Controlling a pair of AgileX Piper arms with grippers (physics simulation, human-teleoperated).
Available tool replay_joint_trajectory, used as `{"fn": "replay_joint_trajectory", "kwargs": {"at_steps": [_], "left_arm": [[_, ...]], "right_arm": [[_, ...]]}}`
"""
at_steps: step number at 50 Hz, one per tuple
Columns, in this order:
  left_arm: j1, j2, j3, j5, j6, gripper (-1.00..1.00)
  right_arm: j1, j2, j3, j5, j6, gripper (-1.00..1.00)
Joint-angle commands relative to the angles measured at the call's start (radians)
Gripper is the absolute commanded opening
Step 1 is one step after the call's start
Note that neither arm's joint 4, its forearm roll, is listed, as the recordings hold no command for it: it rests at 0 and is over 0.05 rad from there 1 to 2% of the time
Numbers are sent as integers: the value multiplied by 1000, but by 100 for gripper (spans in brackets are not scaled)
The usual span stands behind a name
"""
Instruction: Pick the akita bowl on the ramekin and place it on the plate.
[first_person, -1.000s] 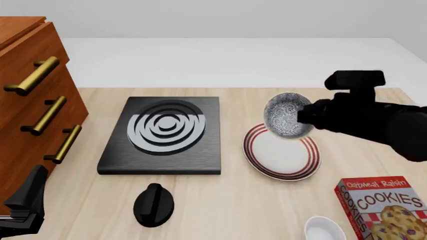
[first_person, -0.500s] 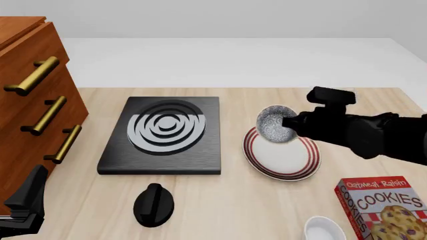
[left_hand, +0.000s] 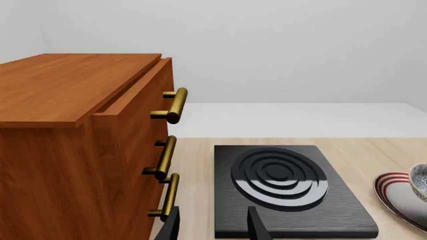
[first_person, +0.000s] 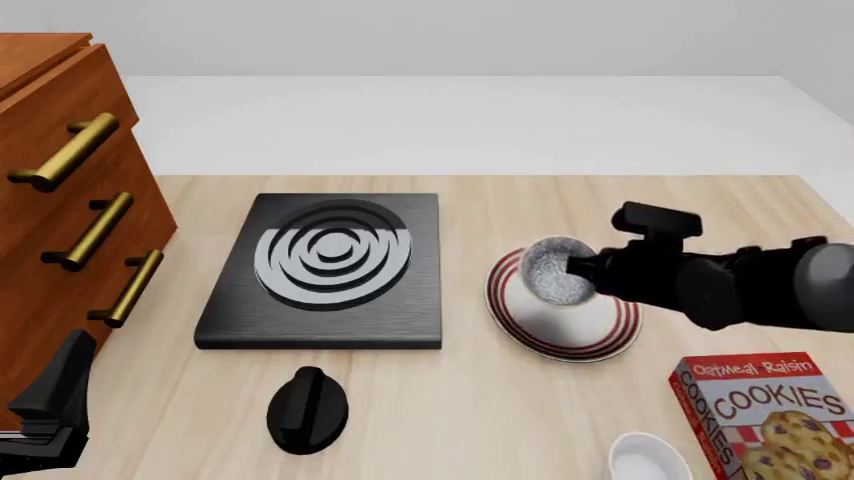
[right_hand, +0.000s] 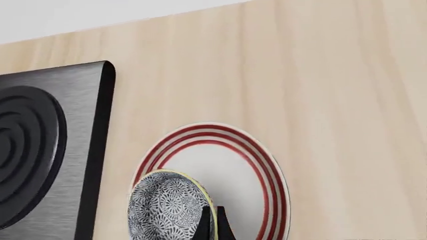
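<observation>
The speckled black-and-white akita bowl (first_person: 550, 274) hangs tilted, low over the left part of the red-ringed plate (first_person: 590, 332). My right gripper (first_person: 578, 267) is shut on the bowl's right rim. The right wrist view shows the bowl (right_hand: 165, 206) over the plate (right_hand: 248, 172), with a dark finger (right_hand: 215, 225) clamping its rim. Whether the bowl touches the plate I cannot tell. The white ramekin (first_person: 649, 461) stands alone at the near right edge. My left gripper (first_person: 54, 395) waits open at the near left, its fingers (left_hand: 257, 227) apart and holding nothing.
A black stove (first_person: 327, 265) with grey rings lies left of the plate, with a black knob (first_person: 307, 408) in front of it. A wooden drawer cabinet (first_person: 67, 200) with brass handles fills the left side. A cookies box (first_person: 767, 412) stands beside the ramekin.
My right gripper has come down and slightly toward me with the akita bowl, from above the plate's far edge to just over the plate's left part. The left arm has not moved.
</observation>
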Motion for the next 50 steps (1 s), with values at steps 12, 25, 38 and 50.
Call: {"fn": "replay_joint_trajectory", "kwargs": {"at_steps": [12, 25, 38, 50], "left_arm": [[0, 0, 0, 0, 0, 100], [0, 0, 0, 0, 0, 100], [0, 0, 0, 0, 0, 100], [0, 0, 0, 0, 0, 100]], "right_arm": [[-29, 64, 6, -56, 18, -100], [-30, 86, 4, -69, 18, -100], [-32, 98, 12, -85, 27, -100], [-34, 104, 16, -94, 34, -100]]}}
